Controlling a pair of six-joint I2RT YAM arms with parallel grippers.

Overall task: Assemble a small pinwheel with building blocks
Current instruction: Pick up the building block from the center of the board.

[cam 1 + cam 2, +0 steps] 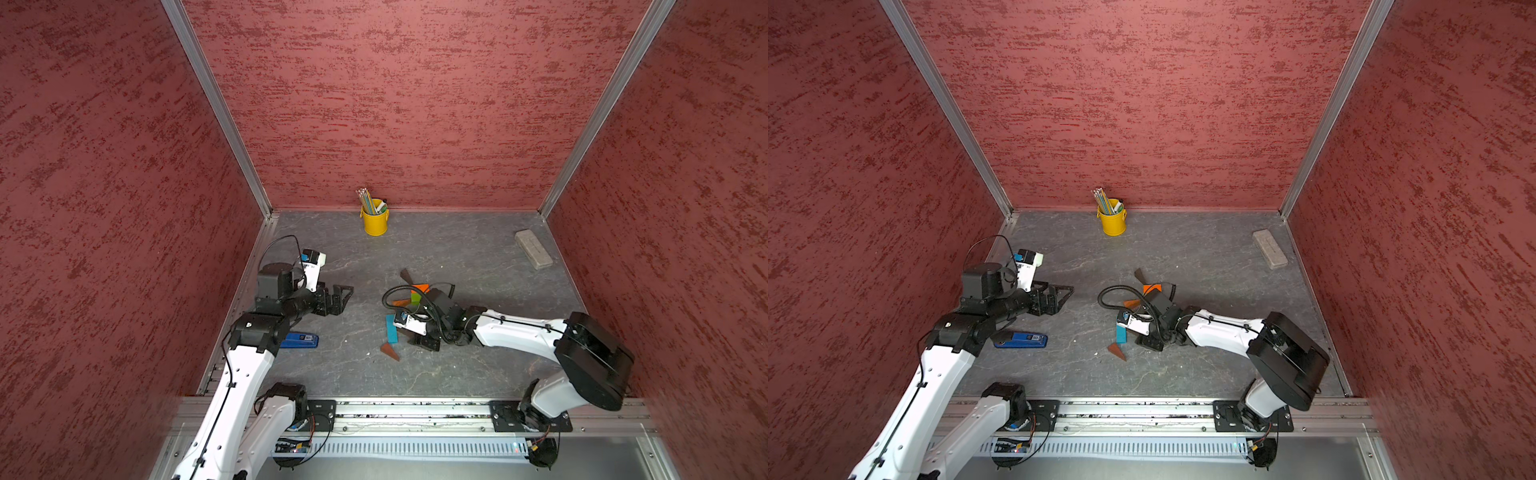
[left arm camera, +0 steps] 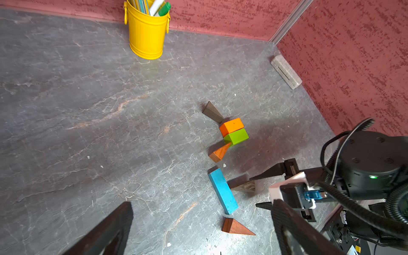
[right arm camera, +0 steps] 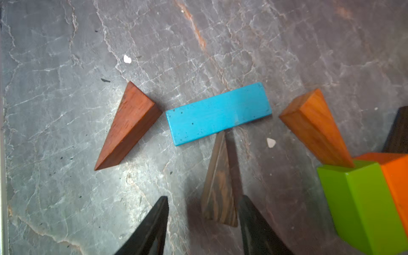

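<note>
- Right gripper (image 3: 203, 197) is straddling the dark wedge (image 3: 220, 176), jaws apart. One finger is sitting close against the wedge's side, and the other is standing clear of it.
- Dark wedge is lying flat, its thin tip touching the blue bar (image 3: 218, 113) on a long side, near the middle.
- Red wedge (image 3: 130, 125) is lying just beside the bar's end nearer the robot's base, not touching.
- Past the bar's far end, a lighter wedge (image 3: 315, 128) is lying apart from the bar, its thin end meeting the green block (image 3: 364, 203).
- Green block and orange block (image 3: 395, 172) are sitting joined side by side. A second dark wedge (image 2: 213, 112) is pointing at the orange block, farthest from the bar.
- Left gripper (image 1: 344, 300) is hovering well apart from the bar, jaws spread wide.
</note>
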